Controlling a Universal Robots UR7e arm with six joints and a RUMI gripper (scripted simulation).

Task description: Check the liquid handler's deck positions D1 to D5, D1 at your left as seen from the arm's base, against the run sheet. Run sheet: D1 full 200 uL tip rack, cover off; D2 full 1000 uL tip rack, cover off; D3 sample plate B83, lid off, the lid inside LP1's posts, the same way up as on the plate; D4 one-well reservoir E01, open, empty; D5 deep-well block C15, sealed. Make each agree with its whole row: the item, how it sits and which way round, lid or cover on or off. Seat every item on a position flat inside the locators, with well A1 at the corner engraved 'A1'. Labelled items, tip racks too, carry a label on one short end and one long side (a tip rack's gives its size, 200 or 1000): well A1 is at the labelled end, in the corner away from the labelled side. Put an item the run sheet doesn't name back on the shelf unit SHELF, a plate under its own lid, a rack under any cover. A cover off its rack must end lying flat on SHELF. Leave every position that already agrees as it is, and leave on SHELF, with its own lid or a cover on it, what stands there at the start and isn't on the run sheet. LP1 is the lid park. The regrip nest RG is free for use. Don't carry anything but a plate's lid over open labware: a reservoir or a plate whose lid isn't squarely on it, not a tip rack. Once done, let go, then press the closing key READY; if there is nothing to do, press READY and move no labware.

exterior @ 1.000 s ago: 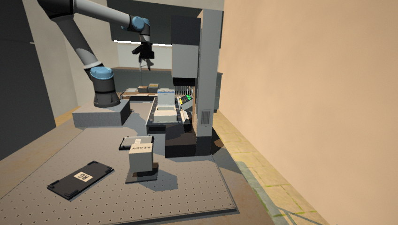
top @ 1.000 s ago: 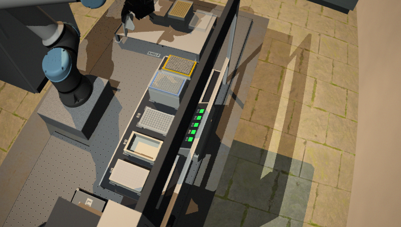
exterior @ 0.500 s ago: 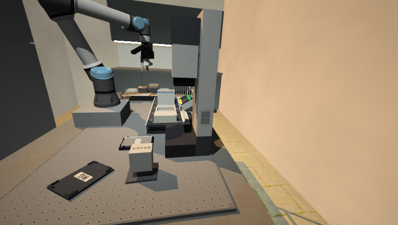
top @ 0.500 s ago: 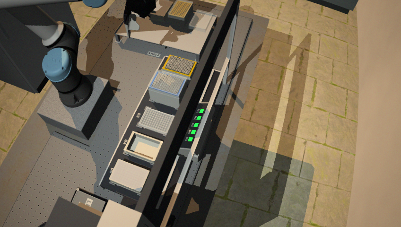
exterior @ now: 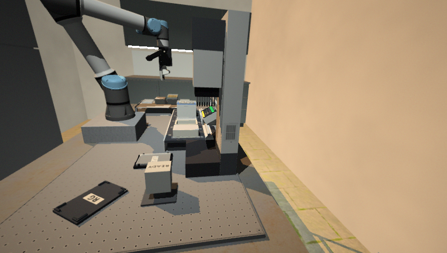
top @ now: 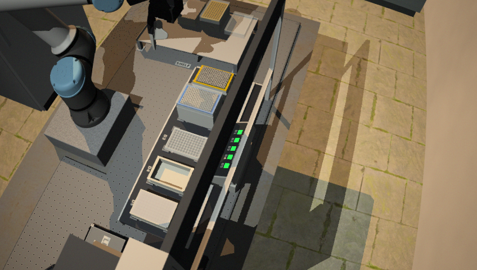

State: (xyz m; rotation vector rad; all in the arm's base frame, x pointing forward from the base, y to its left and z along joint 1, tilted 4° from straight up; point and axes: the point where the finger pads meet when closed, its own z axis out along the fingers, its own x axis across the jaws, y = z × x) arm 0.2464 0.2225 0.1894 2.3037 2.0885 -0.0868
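My gripper (top: 156, 33) hangs open and empty high above the left part of SHELF (top: 187, 43); it also shows in the exterior view (exterior: 162, 74). On the deck, the orange-framed tip rack (top: 214, 77) stands uncovered at the shelf end. Beside it is the taller blue-framed tip rack (top: 199, 100), also uncovered. Then come the unlidded sample plate (top: 185, 143), the open one-well reservoir (top: 170, 174) and the sealed deep-well block (top: 153, 207). A flat lid-like piece lies in the lid park LP1 (exterior: 153, 159).
On SHELF stand a tan tip rack (top: 214, 10) and a clear cover (top: 240, 23) lying flat beside it. The handler's dark gantry (top: 227, 110) runs along the deck, with several green lights (top: 232, 147). The READY key (exterior: 158, 178) and the regrip nest RG (exterior: 90, 202) are on the near plate.
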